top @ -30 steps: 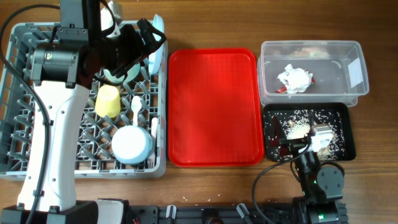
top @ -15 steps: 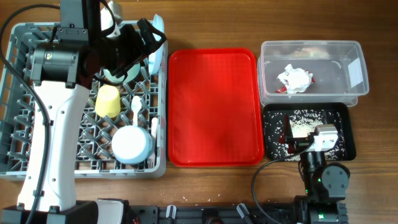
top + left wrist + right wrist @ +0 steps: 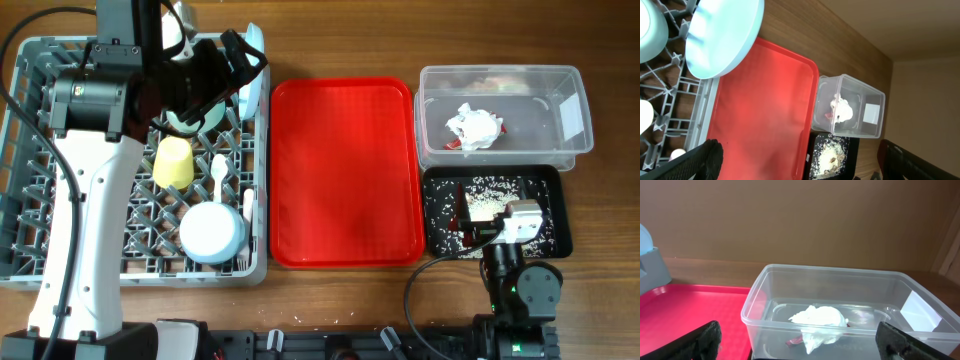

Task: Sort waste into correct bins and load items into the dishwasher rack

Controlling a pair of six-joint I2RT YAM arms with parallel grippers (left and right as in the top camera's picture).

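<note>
The grey dishwasher rack (image 3: 30, 150) at the left holds an upright light blue plate (image 3: 252, 70), a yellow cup (image 3: 173, 160), a pale blue-green bowl (image 3: 212, 232), a white spoon (image 3: 219, 170) and a fork (image 3: 249, 205). My left gripper (image 3: 238, 68) hangs open and empty over the rack's back right corner, beside the plate (image 3: 722, 35). The crumpled wrapper (image 3: 474, 127) lies in the clear tub (image 3: 500, 85). Rice-like scraps (image 3: 487, 203) lie in the black tray (image 3: 560, 235). My right gripper (image 3: 802, 347) stands open and empty above the black tray, facing the tub (image 3: 840, 280) and wrapper (image 3: 820, 320).
A red tray (image 3: 345, 170) lies bare between the rack and the two bins. The left arm's white link (image 3: 85, 220) crosses the rack's front left part. The tub and the black tray sit close together at the right.
The right arm shifted slightly to the right over the black tray, uncovering more of the scraps, and has since stayed still. The left arm has not moved.
</note>
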